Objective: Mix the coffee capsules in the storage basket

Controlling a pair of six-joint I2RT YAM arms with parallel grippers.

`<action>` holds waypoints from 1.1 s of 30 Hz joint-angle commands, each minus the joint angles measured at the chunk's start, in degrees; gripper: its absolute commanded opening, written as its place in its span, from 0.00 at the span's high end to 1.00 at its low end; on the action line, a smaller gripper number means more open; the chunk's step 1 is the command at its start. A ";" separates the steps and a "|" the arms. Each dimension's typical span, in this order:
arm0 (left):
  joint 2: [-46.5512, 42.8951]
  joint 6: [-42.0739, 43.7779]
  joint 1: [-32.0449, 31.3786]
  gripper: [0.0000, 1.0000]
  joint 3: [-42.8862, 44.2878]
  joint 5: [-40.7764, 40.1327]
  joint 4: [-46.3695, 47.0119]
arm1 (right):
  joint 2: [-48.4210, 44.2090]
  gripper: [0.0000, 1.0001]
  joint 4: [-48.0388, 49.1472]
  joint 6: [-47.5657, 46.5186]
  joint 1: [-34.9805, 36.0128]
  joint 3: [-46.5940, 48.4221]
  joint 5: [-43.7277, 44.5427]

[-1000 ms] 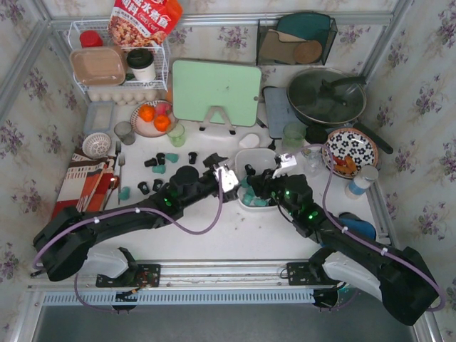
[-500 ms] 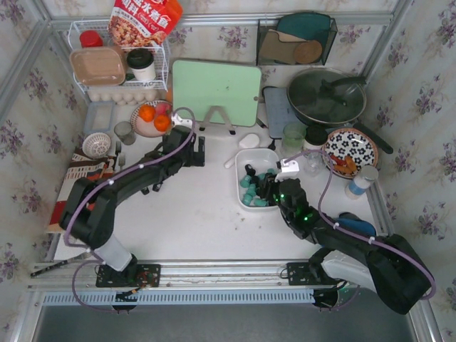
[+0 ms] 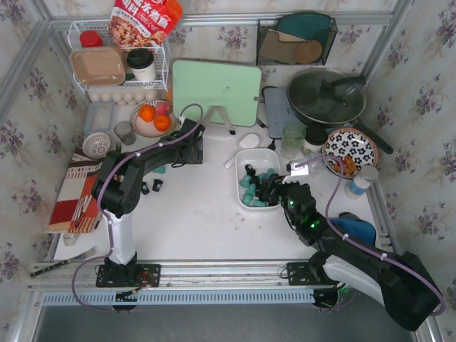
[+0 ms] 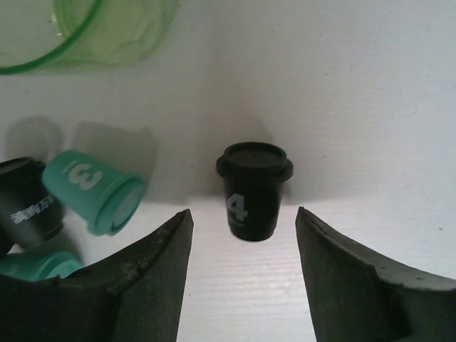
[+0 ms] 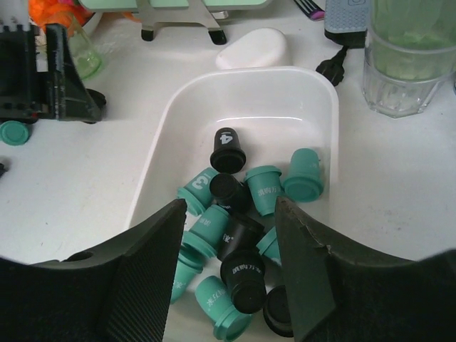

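Left wrist view shows the left gripper point(image 4: 243, 214) with fingers spread either side of a black capsule point(image 4: 253, 182) marked 4 on the table point(image 4: 356, 107), touching neither side, while the right gripper point(image 5: 230, 214), fingers likewise apart, hovers over the storage basket point(image 5: 324, 85) holding teal and black capsules point(image 5: 263, 187).

My left arm point(image 3: 146, 162) and right arm point(image 3: 356, 251) are black jointed segments, each trailing a looping lilac cable point(image 3: 330, 206). Pale grey lower links point(image 3: 118, 239) meet black bolted base plates point(image 3: 139, 274). My left gripper point(image 4: 242, 212) and right gripper point(image 5: 229, 201) have matte black wedge fingers point(image 4: 142, 285).
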 commanded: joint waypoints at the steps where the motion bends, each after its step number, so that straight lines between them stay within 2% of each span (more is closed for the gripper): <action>1: 2.54 1.68 0.06 0.37 2.26 1.62 -0.97 | -0.31 0.40 2.11 -0.51 0.05 0.28 -1.49; 5: 4.35 4.15 0.06 0.40 3.77 0.83 -0.44 | -0.38 0.41 2.11 -0.51 0.07 0.30 -2.46; 7: 5.07 4.98 0.06 0.46 4.39 1.00 -0.28 | -0.32 0.42 2.18 -0.51 0.03 0.38 -2.69; 10: 5.75 5.51 0.11 0.62 5.22 1.16 -1.12 | -0.26 0.42 2.20 -0.52 0.11 0.35 -2.86; 12: 5.34 5.47 0.06 0.68 4.88 1.73 -1.21 | -0.20 0.42 2.20 -0.51 0.04 0.35 -2.76; 17: 0.24 5.74 0.06 0.70 -0.85 5.25 2.44 | 0.31 0.42 2.42 -0.55 0.05 0.44 -3.30; 20: -6.05 9.06 -0.58 0.71 -7.96 12.43 9.87 | 0.27 0.41 2.76 -0.62 0.05 0.57 -5.07; 22: -11.73 12.53 -1.85 0.71 -14.22 17.80 18.33 | 0.44 0.38 2.73 -0.57 0.10 1.02 -7.35; 25: -20.11 22.79 -5.35 0.70 -24.29 24.89 31.76 | 0.78 0.34 1.24 0.55 0.05 2.91 -11.59; 28: -25.71 33.51 -9.86 0.70 -32.09 28.23 43.03 | 1.12 0.32 -0.59 1.92 -0.02 5.46 -17.41; 33: -28.88 43.51 -15.03 0.69 -37.25 33.31 50.01 | 1.89 0.30 -2.51 4.48 0.04 8.87 -25.31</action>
